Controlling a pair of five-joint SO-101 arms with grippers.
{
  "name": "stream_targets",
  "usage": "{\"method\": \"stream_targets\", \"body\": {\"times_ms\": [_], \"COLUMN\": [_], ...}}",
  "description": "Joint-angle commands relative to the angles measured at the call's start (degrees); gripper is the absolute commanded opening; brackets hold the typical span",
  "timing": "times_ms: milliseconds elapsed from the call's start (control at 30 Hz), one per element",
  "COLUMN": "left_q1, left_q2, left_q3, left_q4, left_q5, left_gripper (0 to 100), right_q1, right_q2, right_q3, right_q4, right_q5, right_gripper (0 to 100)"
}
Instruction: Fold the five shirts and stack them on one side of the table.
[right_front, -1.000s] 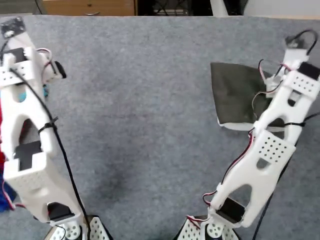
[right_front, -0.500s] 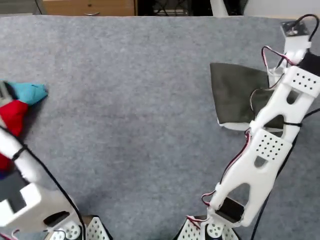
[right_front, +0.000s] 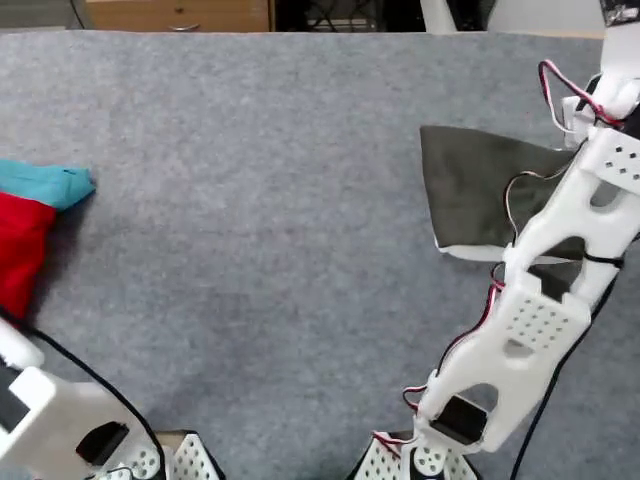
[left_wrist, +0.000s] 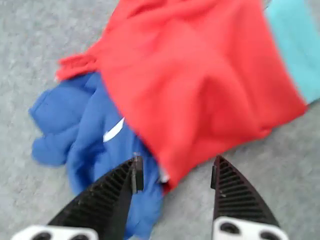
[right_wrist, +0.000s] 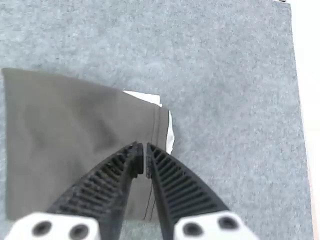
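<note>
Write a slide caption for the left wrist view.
Open left gripper over a red shirt that lies on a blue shirt, teal shirt alongside.

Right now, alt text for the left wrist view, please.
The left hand, open, hangs over a crumpled red shirt that lies partly on a blue shirt. A teal shirt peeks out beside the red one, all on the grey table cover.

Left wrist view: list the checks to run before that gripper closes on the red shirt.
1. Left gripper open: ok.
2. Red shirt edge lined up between its fingers: ok.
3. Red shirt apart from others: not ok; it lies on the blue shirt and touches the teal shirt.
4. Fingers low enough to pinch cloth: cannot tell.
5. Right gripper away from this pile, over the folded grey shirt: ok.
</note>
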Motion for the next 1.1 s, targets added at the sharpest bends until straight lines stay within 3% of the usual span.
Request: {"method": "stream_targets", "body": {"times_ms": [0, 100, 333, 533, 667, 867, 1067], "left_q1": [-3.91, -6.55, -7.34, -7.52, -9.27, -11.21, -10.07], "left_q2": [-2.64, -2.55, -2.90, -3.25, -3.25, -3.25, -3.25], "left_q3": [0.84, 4.79, 23.87, 25.89, 14.90, -14.64, -45.05], "left_q4": [4.31, 2.81, -11.78, -17.76, -10.20, 3.96, 7.30], "left_q5": [-2.99, -3.16, -3.16, -3.16, -3.08, -2.73, -2.20], "left_gripper": [24, 24, 24, 5, 3, 3, 3], "right_q1": [-1.93, -4.22, -10.90, -13.45, -14.24, -15.82, -18.29], "right_q2": [-9.19, -14.55, -23.52, -28.00, -30.64, -34.59, -38.02], "right_q3": [9.63, 20.09, 38.73, 45.14, 46.90, 52.09, 58.51], "right_q4": [0.35, 0.26, 0.18, -0.09, -0.09, -0.09, -0.18], "right_q5": [0.62, 0.79, 0.53, 0.53, 0.44, 0.44, 0.44], "right_gripper": [2.1, 2.1, 2.1, 2.1, 2.1, 2.1, 2.1]}}
